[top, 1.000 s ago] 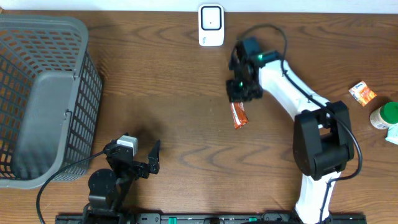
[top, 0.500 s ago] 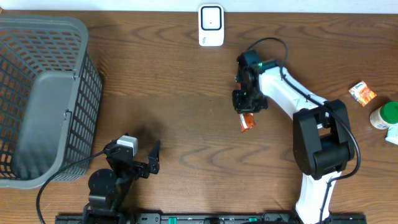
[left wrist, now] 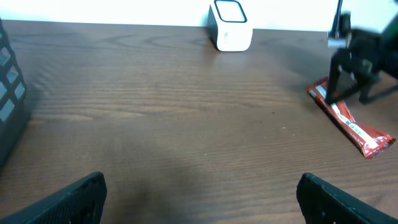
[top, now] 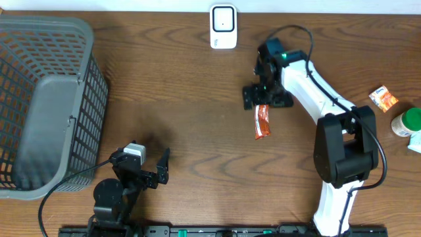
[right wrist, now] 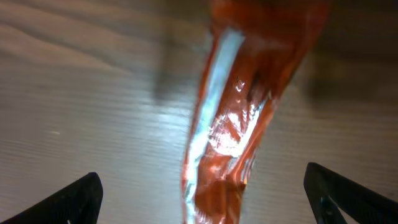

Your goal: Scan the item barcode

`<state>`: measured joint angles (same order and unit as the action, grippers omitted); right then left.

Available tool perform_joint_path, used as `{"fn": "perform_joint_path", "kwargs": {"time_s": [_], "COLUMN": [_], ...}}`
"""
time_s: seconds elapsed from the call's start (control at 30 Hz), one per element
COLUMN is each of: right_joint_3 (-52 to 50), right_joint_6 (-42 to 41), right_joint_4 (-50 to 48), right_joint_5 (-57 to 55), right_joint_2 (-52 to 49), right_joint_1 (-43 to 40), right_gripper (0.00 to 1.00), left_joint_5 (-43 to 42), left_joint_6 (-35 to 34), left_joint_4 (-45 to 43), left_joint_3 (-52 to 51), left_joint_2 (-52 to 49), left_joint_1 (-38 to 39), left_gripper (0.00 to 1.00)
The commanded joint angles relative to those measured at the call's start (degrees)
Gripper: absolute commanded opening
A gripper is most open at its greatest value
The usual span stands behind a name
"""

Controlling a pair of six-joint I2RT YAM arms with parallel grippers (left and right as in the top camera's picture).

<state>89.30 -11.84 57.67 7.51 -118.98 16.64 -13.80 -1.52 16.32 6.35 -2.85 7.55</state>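
Two grippers are in view, and both stand with jaws spread wide and nothing held. The right gripper [top: 266,99] points down at the table [top: 171,99] right of centre, its fingers set apart to either side above the upper end of a red packet [top: 262,122]. The packet lies flat on the wood, long and narrow, running toward the robot and slightly tilted, with its far end under the gripper and the rest clear of it. From the right wrist the packet fills the middle of the picture, blurred, with a pale shiny stripe down its length; the two fingertips [right wrist: 68,200] sit in the lower corners well clear of it on both sides. No barcode can be made out on it. The white scanner [top: 223,26] stands at the far edge of the table, left of the right gripper and well apart from the packet. The left gripper [top: 148,163] is raised above the table near the robot's base, and its wrist view shows only bare wood between its tips. A grey basket [top: 85,72] sits at the far left. At the right edge lie a small orange sachet [top: 383,99] and a green-capped bottle [top: 408,122].
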Motion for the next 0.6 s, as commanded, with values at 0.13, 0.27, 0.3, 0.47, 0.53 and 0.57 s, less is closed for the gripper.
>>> {"fn": "perform_joint_path", "kwargs": {"time_s": [0.13,0.27,0.3,0.47,0.53,0.57], "right_joint_3": [-9.81,-15.98,-16.76,-19.15,-19.15,-19.12], "right_joint_6": [0.76,0.76,0.79,1.44,1.49,2.01], "right_joint_4": [-7.3,-13.29,-14.25,-16.37,-15.98,-15.69], "right_joint_5": [4.46,4.42,4.42,4.11,3.19,2.95], "right_joint_2": [-0.22,-0.96,-1.29,-6.4,-9.11,-10.8], "right_joint_1": [-2.75,-2.69,-2.69,-2.67,-2.4,-2.16], "right_gripper": [0.99,0.99,0.99,0.97,0.91,0.89], "left_joint_5": [-0.52,-0.52,-0.52,-0.52,-0.52,-0.5], "left_joint_6": [-0.28,-0.28,-0.28,-0.28,-0.28,-0.28], "left_joint_4": [1.36,1.36,1.36,1.36,1.36,1.36], "left_joint_3": [-0.9,-0.9,-0.9,-0.87,-0.87,-0.9], "left_joint_2": [0.28,0.28,0.28,0.28,0.28,0.28], "left_joint_1": [-0.09,-0.09,-0.09,-0.09,-0.09,-0.09], "left_gripper": [0.98,0.98,0.98,0.98,0.98,0.98]}}
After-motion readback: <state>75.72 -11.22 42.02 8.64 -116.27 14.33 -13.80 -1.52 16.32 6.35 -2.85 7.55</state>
